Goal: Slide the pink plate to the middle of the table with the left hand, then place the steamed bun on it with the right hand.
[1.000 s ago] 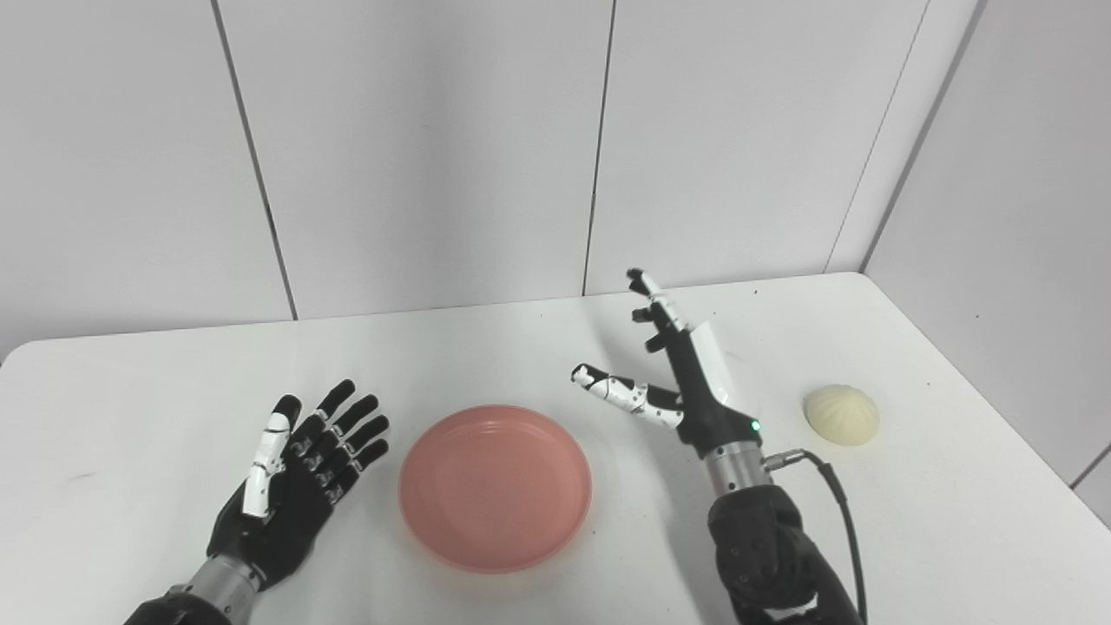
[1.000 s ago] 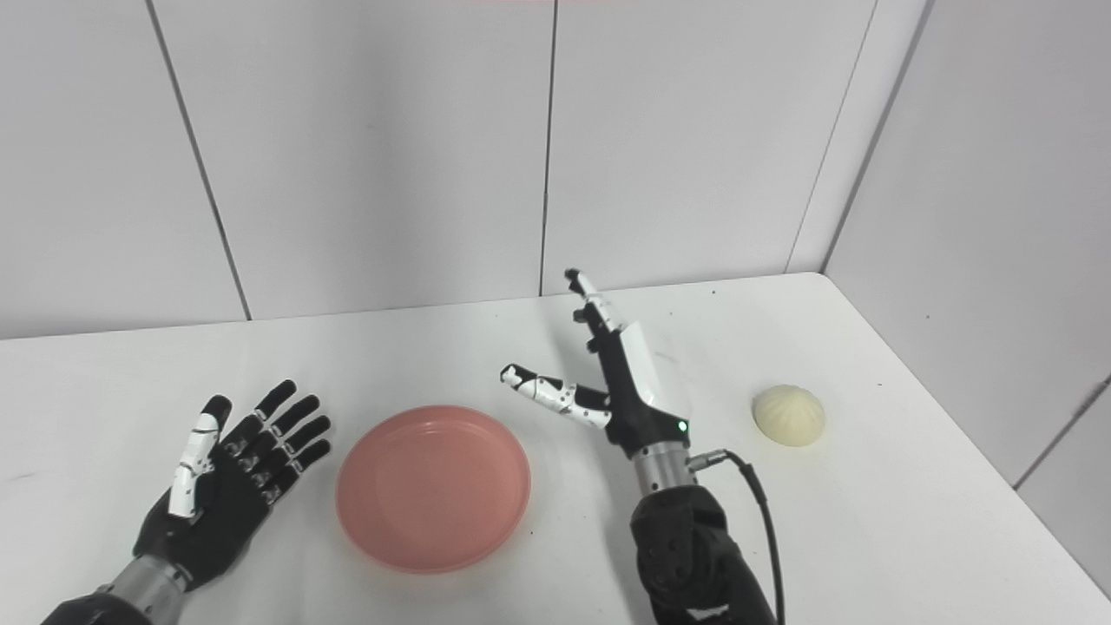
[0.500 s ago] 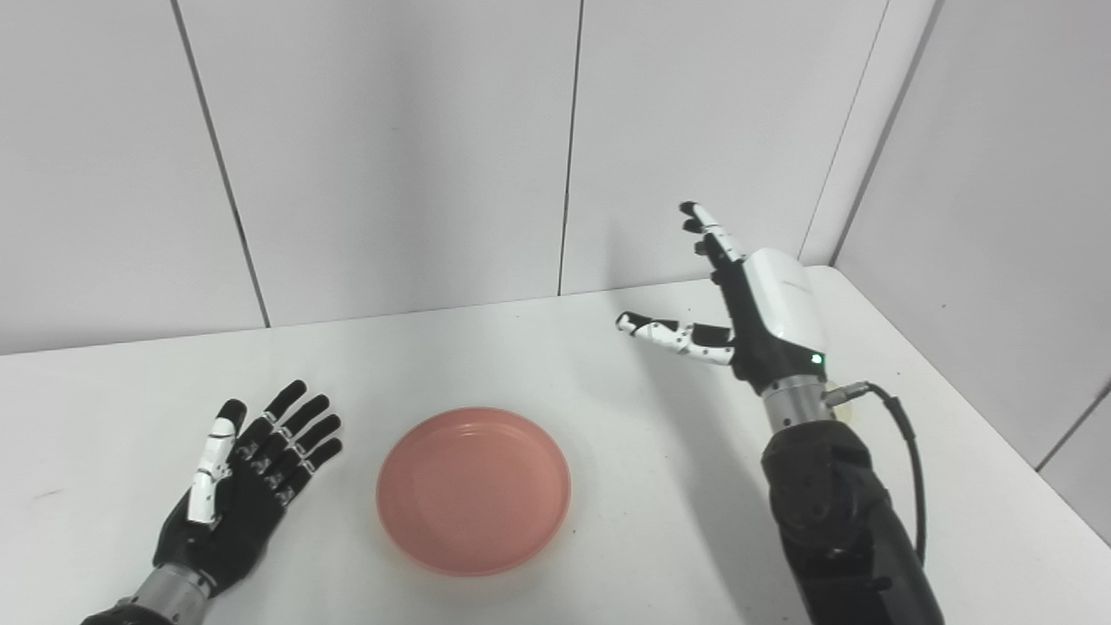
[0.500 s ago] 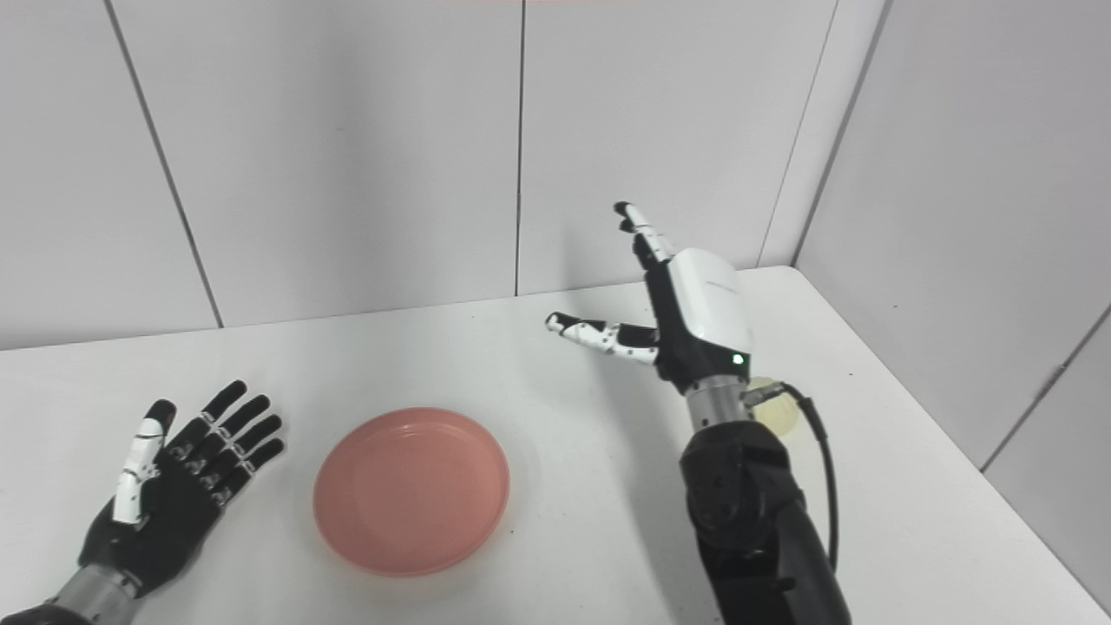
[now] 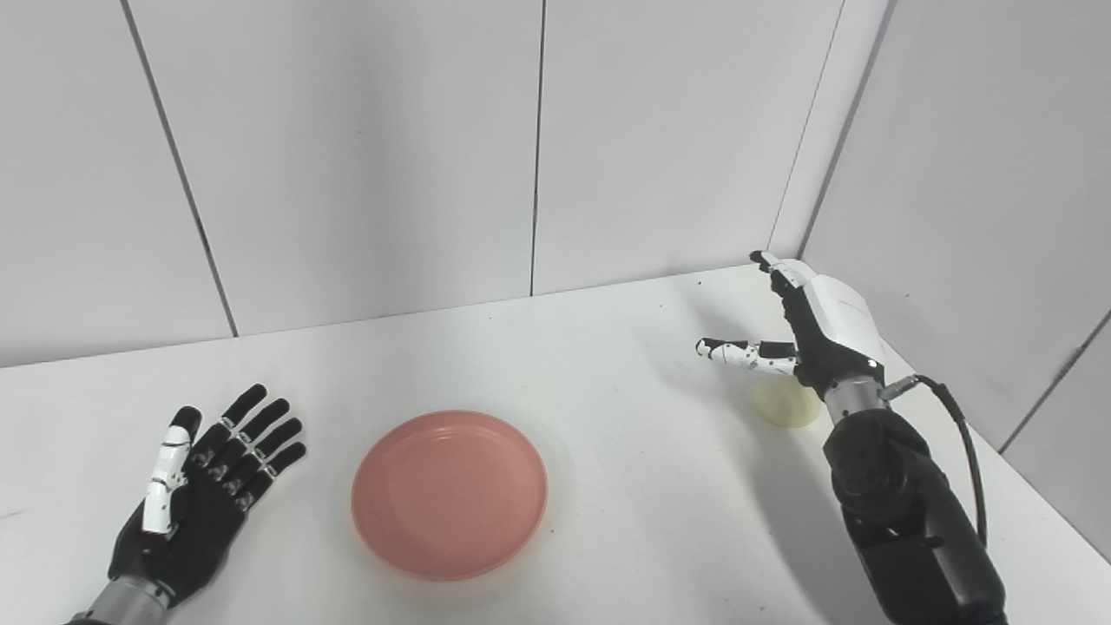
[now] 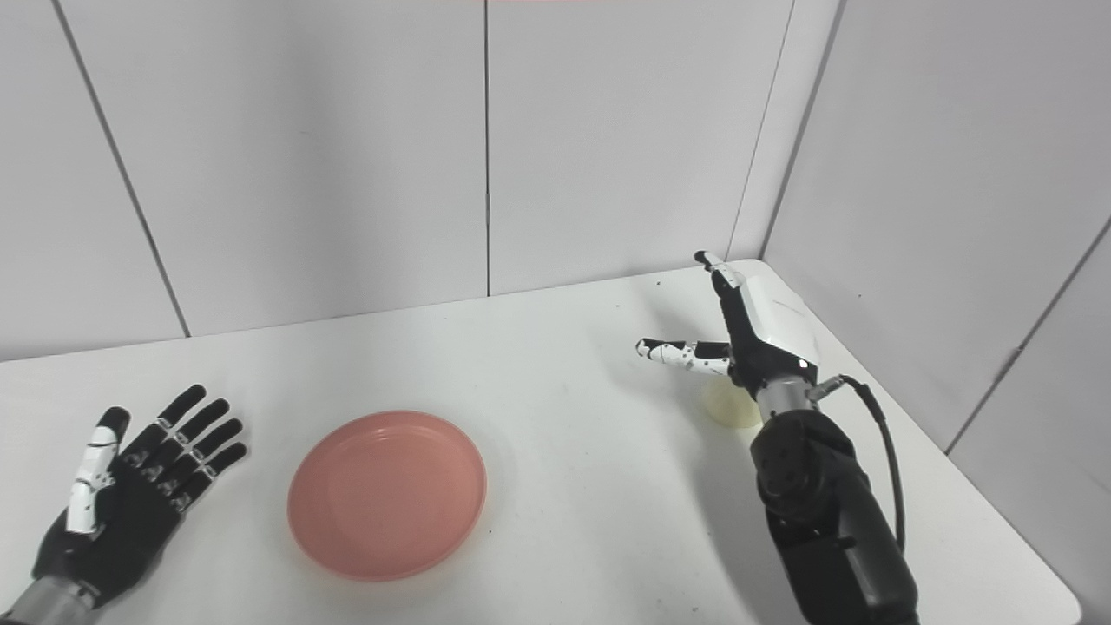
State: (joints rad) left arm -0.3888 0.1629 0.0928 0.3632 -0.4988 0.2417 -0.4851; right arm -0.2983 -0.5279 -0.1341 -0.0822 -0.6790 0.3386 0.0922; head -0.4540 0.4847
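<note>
A: R hand (image 5: 816,325) first. State?

B: Spread, holding nothing; fingers (image 5: 775,265) point up and away, thumb out to the left. Raised over the steamed bun (image 5: 785,405), which sits on the desk (image 5: 608,365) near the right edge. Wrist partly covers the bun in both views. Can't tell any contact; looks apart.

A: Vs 1 s ago?

B: Then the hand was mid-desk, just right of the pink plate (image 5: 450,493), bun well off to its right. By 0.5 s ago it had lifted and swung right, hiding most of the bun. Now it's further right and lower, above the bun. Note: whole pic shifted too, so the head cam turned right. Bun on the same desk spot as far as I can tell.

A: L hand (image 5: 195,499)?

B: Palm up, fingers apart, nothing in it, low at the left desk edge. Pose unchanged across frames; gap to the plate a bit wider than 1 s ago.

A: Plate?

B: Flat on the desk, roughly centre-front, between the two hands, nothing on it. Only its pic position changed, with the cam shift.

A: Surroundings?

B: White wall panels (image 5: 364,148) behind, corner at right. Black cable (image 5: 959,434) loops off the R wrist.
</note>
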